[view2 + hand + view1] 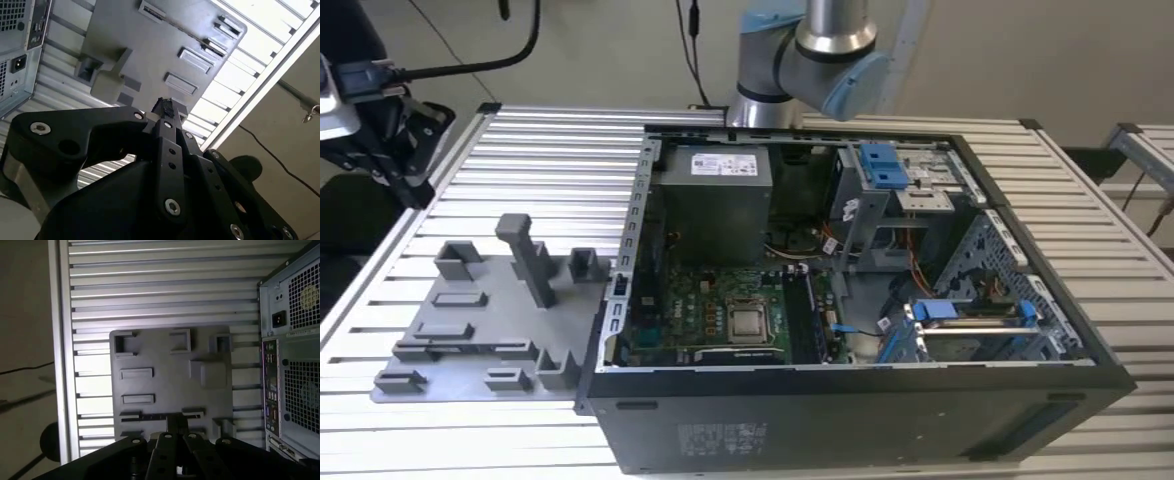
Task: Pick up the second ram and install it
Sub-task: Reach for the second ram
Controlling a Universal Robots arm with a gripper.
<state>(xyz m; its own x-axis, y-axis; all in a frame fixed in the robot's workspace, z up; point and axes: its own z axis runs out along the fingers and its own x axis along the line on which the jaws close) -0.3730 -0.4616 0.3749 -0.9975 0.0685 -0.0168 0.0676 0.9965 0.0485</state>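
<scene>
**Exterior view.** One grey and silver arm [807, 60] rises behind one open black steel computer case [854, 420]. The case lies on its side on the ribbed aluminium desk [547, 150]. Inside it are one green motherboard [707, 310], one square metal processor socket [750, 320] and two blue plastic brackets [887, 165]. Just beside the case, on the exterior view's left, sits one flat tray [494, 320] of matte grey plastic. It carries one tall rectangular post [520, 245].

**First wrist view.** The black tool [176, 424] hangs above the tray [165, 385], set narrow with its tips closed on each other. Just past the tips, a thin dark strip stands on edge in the tray between two grey end pieces. This appears to be the second ram [147, 417]. Three hollow square blocks [180, 340] line one tray edge. Two flat rectangular pads [136, 373] lie mid-tray. The case's perforated rear panel [300, 365] stands beside the tray.

**Second wrist view.** The tool [164, 107] shows matte black bolted linkages [170, 165] converging to a point over the tray [150, 55].
</scene>
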